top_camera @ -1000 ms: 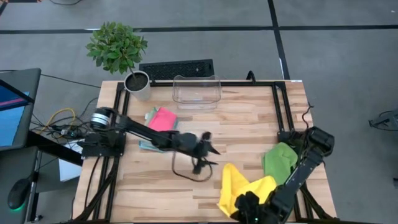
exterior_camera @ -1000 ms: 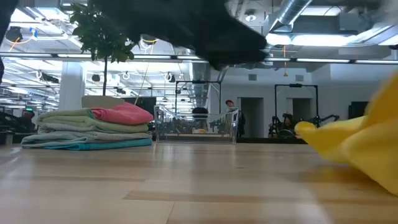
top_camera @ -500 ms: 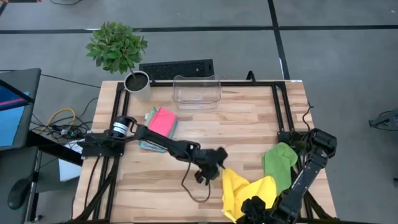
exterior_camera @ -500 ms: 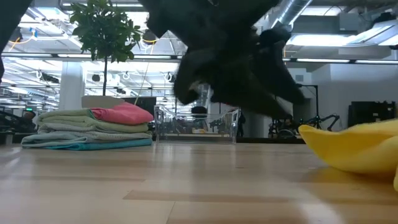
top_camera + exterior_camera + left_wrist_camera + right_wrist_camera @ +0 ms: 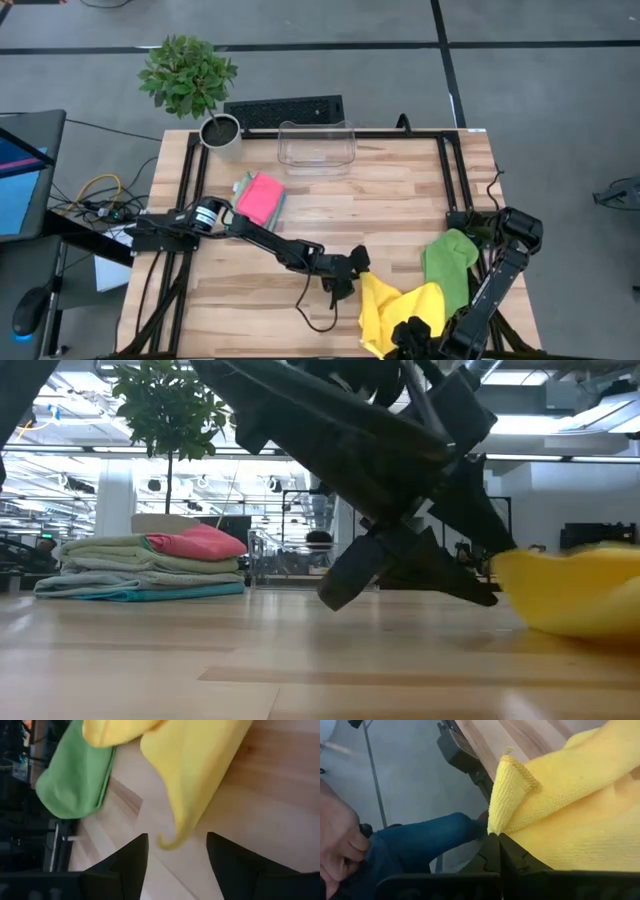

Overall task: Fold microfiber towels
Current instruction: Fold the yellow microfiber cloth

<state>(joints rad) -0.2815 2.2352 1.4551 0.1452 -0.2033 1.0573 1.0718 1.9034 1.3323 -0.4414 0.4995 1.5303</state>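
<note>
Two grippers worked one yellow towel at the table's front right.

Both arms met there: the right gripper was pinched shut on a folded corner of the yellow towel by the front edge, while the left gripper hovered low with its fingers parted and empty, a curled free corner of the cloth lying just between them. The step in hand looked like taking hold of a second corner so the towel could be spread; the next move called for the left fingers to close on that tip without pushing it away. The towel lay crumpled, its longer run angled from the front edge toward the table's middle, free corner pointing at the left arm. A lime green towel lay just beside it, and a stack of folded towels sat well apart, back left, near a clear plastic bin.
</note>
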